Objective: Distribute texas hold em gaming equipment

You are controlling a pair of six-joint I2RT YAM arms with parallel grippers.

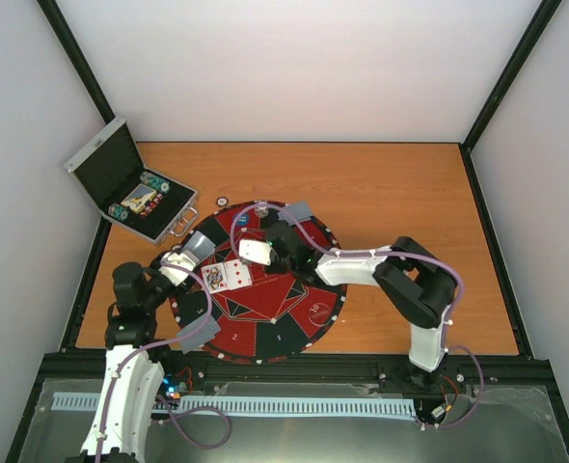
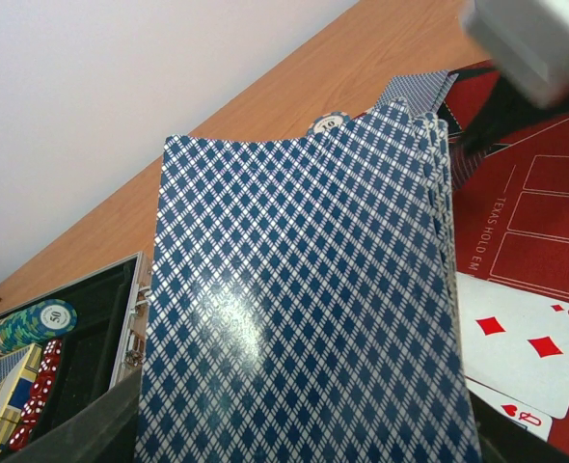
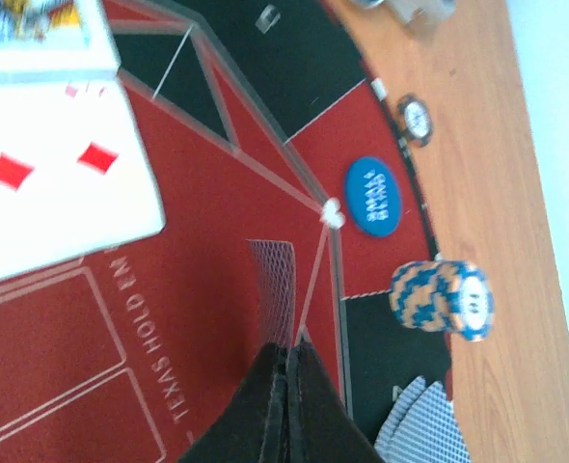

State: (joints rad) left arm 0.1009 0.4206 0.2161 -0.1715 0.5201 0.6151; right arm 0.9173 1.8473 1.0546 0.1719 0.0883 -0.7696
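My left gripper [image 1: 184, 260] holds a fanned deck of blue-diamond-backed cards [image 2: 304, 309], which fills the left wrist view and hides the fingers. Over the mat's upper middle, my right gripper [image 3: 289, 352] is shut on a single card [image 3: 273, 280], seen nearly edge-on. Two face-up cards lie on the red field: a three of diamonds [image 2: 521, 347] and a queen [image 2: 506, 410]. A blue-and-orange chip stack [image 3: 444, 299], a blue small-blind button [image 3: 373, 196] and a face-down pair [image 3: 419, 424] sit near the mat's far rim.
The round red-and-black mat [image 1: 309, 309] covers the table's near middle. An open silver case [image 1: 106, 164] with chips, dice and a card box stands at the far left. A lone chip [image 1: 223, 201] lies on the wood beyond the mat. Face-down cards [image 1: 193, 335] rest on the mat's near-left rim.
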